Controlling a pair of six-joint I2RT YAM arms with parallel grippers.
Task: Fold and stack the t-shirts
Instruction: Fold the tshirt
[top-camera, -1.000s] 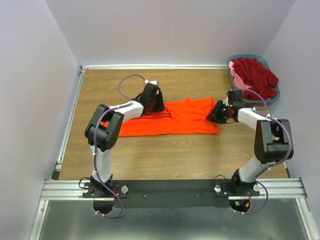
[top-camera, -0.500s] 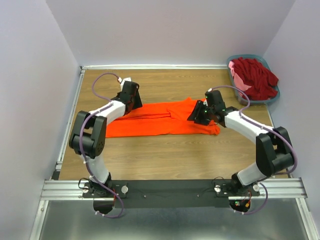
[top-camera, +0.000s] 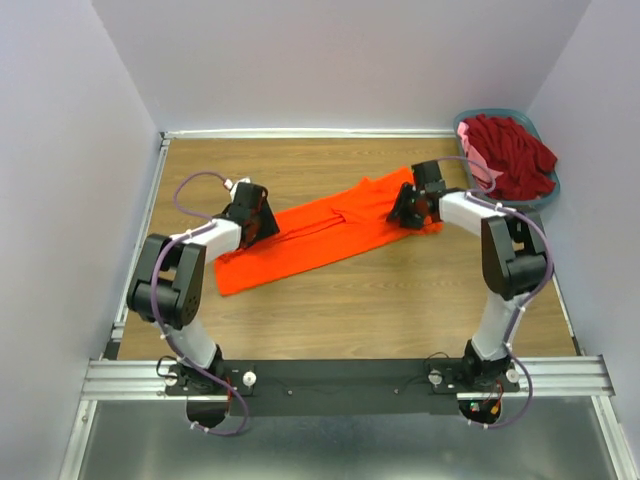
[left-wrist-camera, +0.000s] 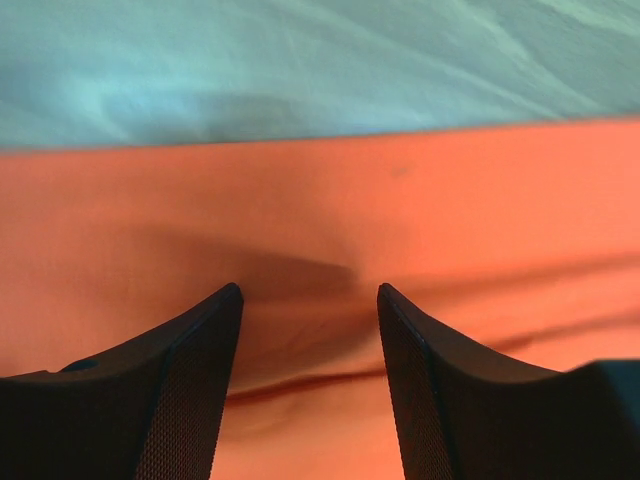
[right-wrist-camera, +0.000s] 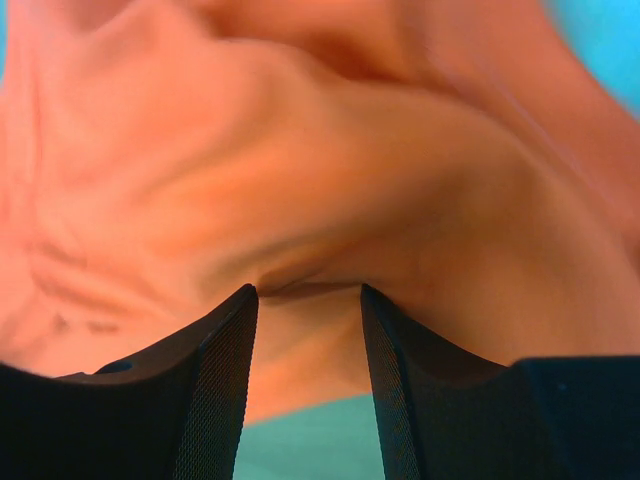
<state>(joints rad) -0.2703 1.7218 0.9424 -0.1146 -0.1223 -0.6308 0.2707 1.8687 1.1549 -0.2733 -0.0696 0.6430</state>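
Note:
The bright orange t-shirt lies in a long slanted band on the wooden table, its low end at the front left. My left gripper is down on its upper left edge. In the left wrist view the fingers stand apart with flat orange cloth between them. My right gripper is down on the shirt's right end. In the right wrist view a bunched fold of orange cloth sits between the narrow fingers. Dark red and pink shirts lie in the basket.
The grey-blue plastic basket stands at the back right corner, close behind my right arm. Walls close in the table on the left, back and right. Bare wood lies in front of the shirt.
Both grippers slid left along the shirt. Then the shirt swung into a slant and narrowed, its right end moving back with my right gripper and its left end coming forward.

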